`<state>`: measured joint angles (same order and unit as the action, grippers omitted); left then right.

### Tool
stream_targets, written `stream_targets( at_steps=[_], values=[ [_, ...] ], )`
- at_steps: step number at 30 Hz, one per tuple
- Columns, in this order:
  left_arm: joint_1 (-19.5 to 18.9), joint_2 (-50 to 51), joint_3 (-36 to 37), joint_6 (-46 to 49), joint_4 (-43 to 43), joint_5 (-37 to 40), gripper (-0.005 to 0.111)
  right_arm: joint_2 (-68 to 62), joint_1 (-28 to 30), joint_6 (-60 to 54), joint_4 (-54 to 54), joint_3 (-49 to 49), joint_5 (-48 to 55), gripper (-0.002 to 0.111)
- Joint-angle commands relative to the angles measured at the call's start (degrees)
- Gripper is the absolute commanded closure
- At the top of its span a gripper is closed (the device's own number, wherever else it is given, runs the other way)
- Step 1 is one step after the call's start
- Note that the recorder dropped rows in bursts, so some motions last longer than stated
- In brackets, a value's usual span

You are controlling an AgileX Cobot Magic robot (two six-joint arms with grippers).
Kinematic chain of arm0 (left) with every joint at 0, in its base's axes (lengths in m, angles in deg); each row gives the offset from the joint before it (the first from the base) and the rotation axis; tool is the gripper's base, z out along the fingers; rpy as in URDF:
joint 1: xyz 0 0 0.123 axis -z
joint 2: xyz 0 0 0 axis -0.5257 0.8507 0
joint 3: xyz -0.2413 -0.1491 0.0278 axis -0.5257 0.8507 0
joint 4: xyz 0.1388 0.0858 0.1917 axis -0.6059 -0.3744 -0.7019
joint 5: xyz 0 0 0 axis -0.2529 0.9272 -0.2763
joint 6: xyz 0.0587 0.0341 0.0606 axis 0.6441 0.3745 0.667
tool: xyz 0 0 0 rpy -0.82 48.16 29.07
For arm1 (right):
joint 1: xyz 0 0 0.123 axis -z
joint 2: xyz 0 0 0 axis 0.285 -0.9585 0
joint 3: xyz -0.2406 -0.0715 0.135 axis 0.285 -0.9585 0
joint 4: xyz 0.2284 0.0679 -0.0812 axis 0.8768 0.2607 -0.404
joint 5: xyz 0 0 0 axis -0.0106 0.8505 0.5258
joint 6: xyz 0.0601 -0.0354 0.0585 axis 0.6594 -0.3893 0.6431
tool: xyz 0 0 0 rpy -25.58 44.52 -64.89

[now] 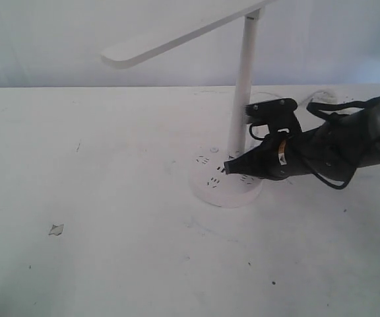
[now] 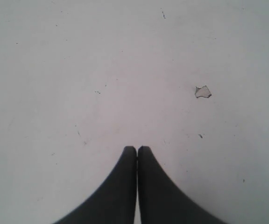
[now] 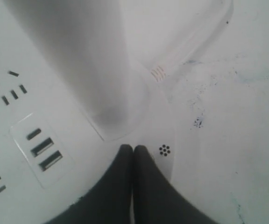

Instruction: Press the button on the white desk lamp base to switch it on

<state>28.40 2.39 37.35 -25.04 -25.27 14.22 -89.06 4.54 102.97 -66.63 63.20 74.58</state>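
The white desk lamp [image 1: 243, 79] stands mid-table, its flat bar head [image 1: 170, 41] reaching left from a slim pole. Its round base [image 1: 210, 185] carries outlet slots and three dark USB ports [image 3: 42, 147]. My right gripper [image 1: 228, 166] is shut, tips down on the top of the base [image 3: 69, 121] just in front of the pole's foot [image 3: 111, 116]. In the right wrist view the shut tips [image 3: 133, 148] lie beside a small cluster of dots [image 3: 164, 150]. No button shows clearly under them. My left gripper [image 2: 137, 148] is shut and empty over bare table, outside the exterior view.
White table [image 1: 111, 231] all round the lamp, with a small chip in its surface [image 1: 56, 229] at the left, also seen as the chip [image 2: 202, 92] in the left wrist view. A white cable [image 1: 322, 98] lies behind my right arm near the back wall.
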Motion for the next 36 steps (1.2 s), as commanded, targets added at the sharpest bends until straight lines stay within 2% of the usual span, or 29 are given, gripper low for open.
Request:
stream_targets(
  at_steps=[1,4,9,12,16,18,24,31,36],
  values=[
    [0.0,-0.2,0.1,-0.1,0.4,0.3,0.107,1.2,0.2,-1.7,-0.3,-0.6,-2.8,0.108],
    [0.0,-0.2,0.1,-0.1,0.4,0.3,0.107,2.3,0.2,-1.7,-0.2,-0.6,-5.5,0.108],
    [0.0,-0.2,0.1,-0.1,0.4,0.3,0.107,2.4,0.2,-1.8,-0.2,0.0,-3.8,0.108],
    [0.0,-0.2,0.1,-0.1,0.4,0.3,0.107,2.4,0.2,-1.8,-0.2,-0.6,-7.3,0.108],
    [0.0,-0.2,0.1,-0.1,0.4,0.3,0.107,2.6,0.2,-1.2,0.1,-4.9,-24.9,0.108],
    [0.0,-0.2,0.1,-0.1,0.4,0.3,0.107,2.6,0.2,-1.7,0.1,-8.2,-37.0,0.108],
    [0.0,-0.2,0.1,-0.1,0.4,0.3,0.107,2.6,0.2,-11.1,6.6,-19.6,-67.1,0.108],
    [0.0,-0.2,0.1,-0.1,0.4,0.3,0.107,2.7,0.2,-22.1,12.5,-27.7,-67.1,0.108],
    [0.0,-0.2,0.1,-0.1,0.4,0.3,0.107,2.7,0.2,-22.9,12.5,-29.9,-67.1,0.108]
  ],
)
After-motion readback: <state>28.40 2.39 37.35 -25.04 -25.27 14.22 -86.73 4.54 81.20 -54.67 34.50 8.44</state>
